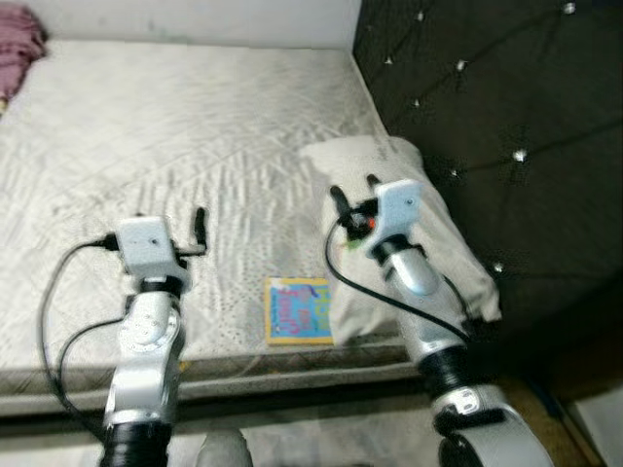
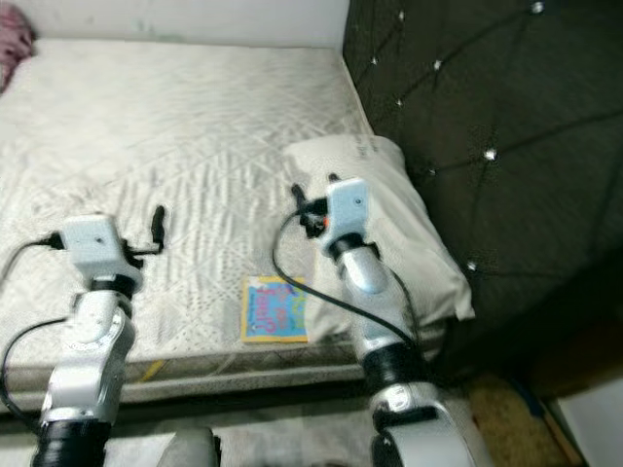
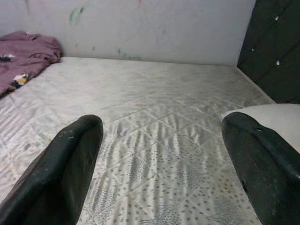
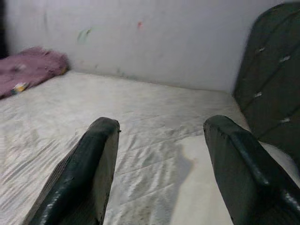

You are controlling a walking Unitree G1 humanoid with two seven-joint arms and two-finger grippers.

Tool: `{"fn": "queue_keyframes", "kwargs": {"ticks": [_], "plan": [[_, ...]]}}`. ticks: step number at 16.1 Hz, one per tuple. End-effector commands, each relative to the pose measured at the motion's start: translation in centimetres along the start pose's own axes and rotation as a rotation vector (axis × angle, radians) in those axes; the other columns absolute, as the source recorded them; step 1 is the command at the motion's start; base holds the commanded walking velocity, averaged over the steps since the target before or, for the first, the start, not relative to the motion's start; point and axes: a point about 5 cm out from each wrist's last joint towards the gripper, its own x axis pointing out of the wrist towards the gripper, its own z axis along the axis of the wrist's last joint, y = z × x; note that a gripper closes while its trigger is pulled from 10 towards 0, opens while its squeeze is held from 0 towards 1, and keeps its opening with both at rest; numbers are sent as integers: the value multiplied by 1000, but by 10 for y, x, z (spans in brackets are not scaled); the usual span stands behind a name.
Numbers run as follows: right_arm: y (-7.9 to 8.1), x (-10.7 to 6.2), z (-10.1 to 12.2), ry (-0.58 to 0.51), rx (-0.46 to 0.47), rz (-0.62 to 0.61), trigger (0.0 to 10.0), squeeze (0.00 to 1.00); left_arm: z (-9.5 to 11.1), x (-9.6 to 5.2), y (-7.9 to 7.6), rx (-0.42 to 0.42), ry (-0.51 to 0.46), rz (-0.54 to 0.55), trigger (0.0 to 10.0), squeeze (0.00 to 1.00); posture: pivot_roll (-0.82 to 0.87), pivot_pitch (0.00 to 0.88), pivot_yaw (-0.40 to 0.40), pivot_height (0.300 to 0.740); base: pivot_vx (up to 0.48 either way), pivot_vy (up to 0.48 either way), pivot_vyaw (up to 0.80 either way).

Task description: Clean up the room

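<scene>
- Right gripper [image 1: 352, 195]: I see its fingers spread wide with nothing between them, hovering over the white pillow [image 1: 443, 243].
- Left gripper [image 3: 164, 164]: fingers likewise parted and unloaded, above bare mattress [image 1: 175, 126].
- Colourful book [image 1: 298, 311]: flat near the mattress's front edge, touching the pillow's side, between both arms.
- Dark tufted headboard [image 1: 506, 117] bounds the right; purple cloth [image 3: 23, 58] lies at the far corner by the wall.

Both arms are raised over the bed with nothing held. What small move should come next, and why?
Probably lower the right gripper onto the pillow beneath it: its fingers are open and empty. The book beside the pillow, at the mattress edge, comes later.
</scene>
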Motion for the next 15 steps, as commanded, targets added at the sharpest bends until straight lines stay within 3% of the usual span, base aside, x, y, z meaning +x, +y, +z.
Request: {"fn": "queue_keyframes", "kwargs": {"ticks": [1, 4, 5, 7, 9, 15], "plan": [[-18, -6, -2, 4, -30, -70, 10000, 0, 2, 1, -12, -14, -7, -34, 10000, 0, 12, 0, -62, 740, 0, 0, 0], [-33, -9, -7, 52, -144, -203, 10000, 0, 2, 2, -12, 10, -14, -28, 10000, 0, 11, 0, -62, 740, 0, 0, 0], [-40, -14, -9, 65, -144, -246, 10000, 0, 3, 1, -9, 39, -26, -6, 10000, 0, 11, 0, -62, 740, 0, 0, 0], [-38, -16, -11, 69, -138, -225, 10000, 0, -1, -2, -8, 40, -7, -7, 10000, 0, 9, 0, -60, 740, 0, 0, 0], [-32, -14, -10, 60, -172, -194, 10000, 0, -3, -2, -10, 46, 1, -18, 10000, 0, 9, 0, -60, 740, 0, 0, 794], [-35, -13, -10, 68, -160, -230, 10000, 0, -2, -1, -11, 20, 2, -18, 10000, 0, 11, 0, -59, 740, 0, 0, 775]]}}
